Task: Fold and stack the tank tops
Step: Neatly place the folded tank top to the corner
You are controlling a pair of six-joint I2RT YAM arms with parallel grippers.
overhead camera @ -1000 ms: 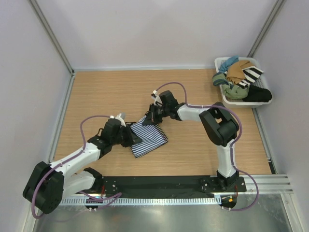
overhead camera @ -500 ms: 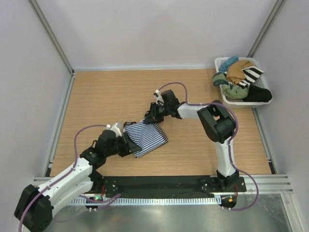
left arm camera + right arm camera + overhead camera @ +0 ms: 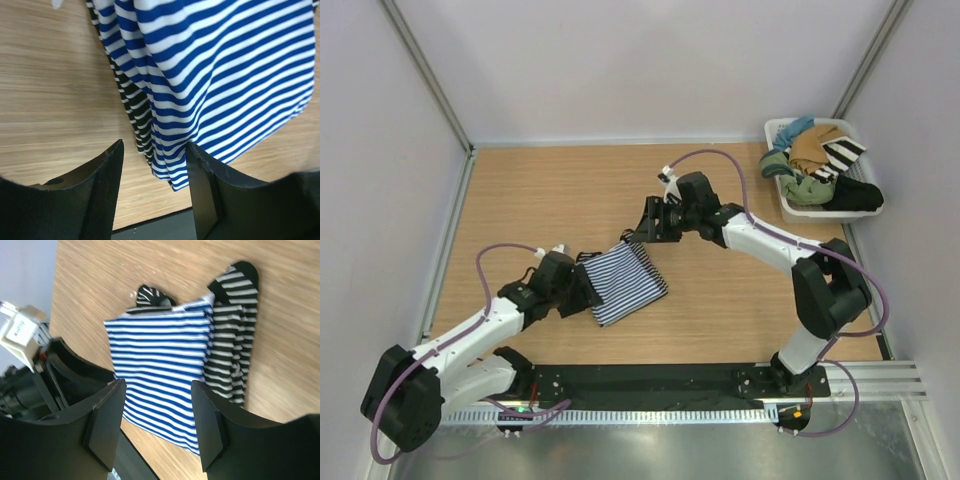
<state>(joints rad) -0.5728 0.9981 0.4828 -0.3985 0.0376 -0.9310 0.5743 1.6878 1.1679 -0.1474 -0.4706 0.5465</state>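
Observation:
The blue-and-white tank top (image 3: 628,282) lies folded on the table, on top of the fine black-and-white tank top, whose edge shows beside it (image 3: 131,102) (image 3: 231,335). The left wrist view shows the blue-and-white top (image 3: 225,65) just ahead of my left gripper. My left gripper (image 3: 584,293) (image 3: 155,192) is at the stack's left edge, open, with its fingers apart and clamping nothing. My right gripper (image 3: 642,230) (image 3: 157,425) hovers off the stack's far corner, open and empty, looking down at the blue-and-white top (image 3: 160,360).
A white basket (image 3: 775,128) at the back right holds tan, green, teal, black and wide-striped clothes (image 3: 820,170). A black base rail (image 3: 670,382) runs along the near table edge. Grey walls close in the left, back and right sides.
Both grippers have opened and let go of the cloth. The right gripper has pulled back up and to the right, off the stack. The left gripper has backed off slightly to the left.

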